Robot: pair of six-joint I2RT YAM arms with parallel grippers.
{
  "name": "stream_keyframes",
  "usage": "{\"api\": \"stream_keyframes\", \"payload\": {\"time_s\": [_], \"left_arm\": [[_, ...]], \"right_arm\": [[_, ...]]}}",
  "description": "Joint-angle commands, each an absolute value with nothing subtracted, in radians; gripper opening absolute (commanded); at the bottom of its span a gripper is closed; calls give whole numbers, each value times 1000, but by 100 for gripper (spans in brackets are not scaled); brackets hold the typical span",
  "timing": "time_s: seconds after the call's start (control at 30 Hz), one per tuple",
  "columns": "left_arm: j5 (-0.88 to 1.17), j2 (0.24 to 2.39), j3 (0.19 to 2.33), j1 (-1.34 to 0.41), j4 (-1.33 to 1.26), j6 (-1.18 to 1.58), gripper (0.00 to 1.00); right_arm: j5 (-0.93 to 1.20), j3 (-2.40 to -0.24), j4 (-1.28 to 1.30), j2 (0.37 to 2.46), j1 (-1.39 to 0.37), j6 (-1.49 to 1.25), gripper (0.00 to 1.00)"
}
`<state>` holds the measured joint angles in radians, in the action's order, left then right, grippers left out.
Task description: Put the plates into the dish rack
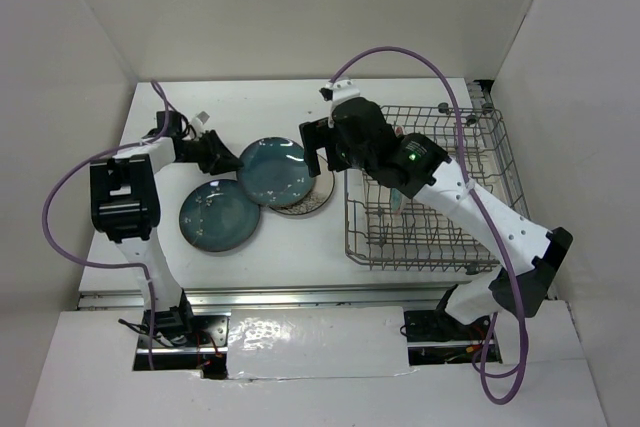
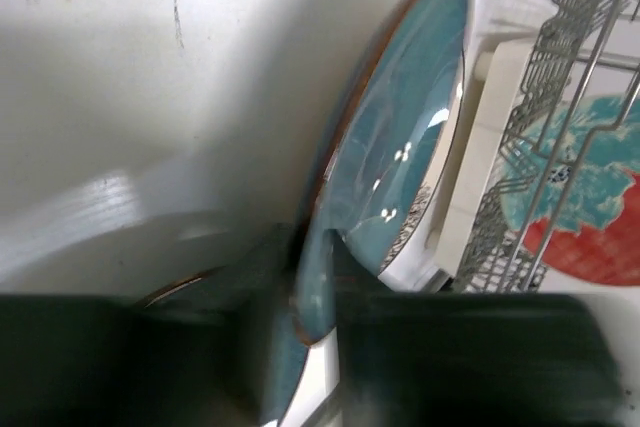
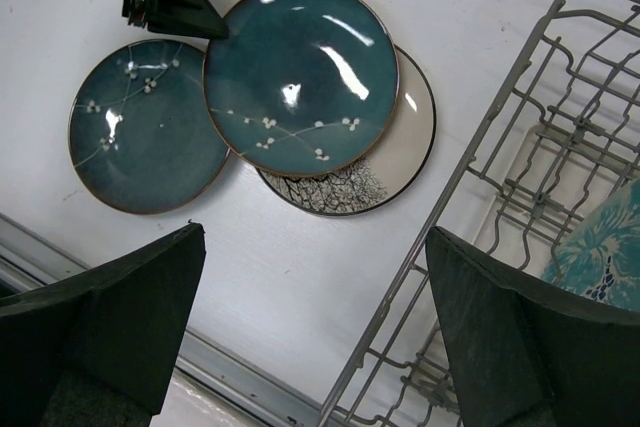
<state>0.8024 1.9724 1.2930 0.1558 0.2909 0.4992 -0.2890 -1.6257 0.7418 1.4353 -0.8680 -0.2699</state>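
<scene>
A dark teal plate (image 1: 275, 172) (image 3: 300, 77) lies partly on the cream plate (image 1: 312, 199) (image 3: 400, 152) and overlaps a second teal plate (image 1: 218, 215) (image 3: 140, 132) to its left. My left gripper (image 1: 222, 154) (image 2: 315, 292) is partly open at the upper plate's left rim, which sits between its fingers. My right gripper (image 1: 322, 152) (image 3: 315, 235) hangs open and empty over the table between the plates and the dish rack (image 1: 480, 247) (image 3: 480, 147). A red and turquoise plate (image 2: 590, 237) (image 3: 600, 252) stands in the rack.
The wire rack (image 2: 560, 77) fills the right side of the white table (image 1: 270, 107), its left wall close to the cream plate. White walls enclose the table. The table's front edge (image 3: 200, 367) runs just below the plates.
</scene>
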Motion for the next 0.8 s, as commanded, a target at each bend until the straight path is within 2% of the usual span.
{"api": "stream_keyframes", "payload": {"time_s": [0.0, 0.13, 0.33, 0.37, 0.63, 0.77], "left_arm": [[874, 1994, 1342, 164, 239, 526, 44], [902, 2019, 1350, 163, 229, 522, 62], [923, 2062, 1362, 160, 225, 506, 69], [925, 2069, 1368, 156, 225, 503, 73], [911, 2118, 1430, 103, 250, 468, 75], [919, 2141, 1448, 91, 249, 471, 70]], "right_arm": [[-316, -1632, 716, 1410, -874, -275, 97], [-327, -1626, 721, 1407, -873, -284, 97], [-331, -1623, 729, 1404, -877, -293, 98], [-331, -1621, 732, 1404, -877, -296, 97], [-348, -1612, 744, 1393, -885, -324, 98], [-354, -1614, 753, 1393, -885, -325, 98]]}}
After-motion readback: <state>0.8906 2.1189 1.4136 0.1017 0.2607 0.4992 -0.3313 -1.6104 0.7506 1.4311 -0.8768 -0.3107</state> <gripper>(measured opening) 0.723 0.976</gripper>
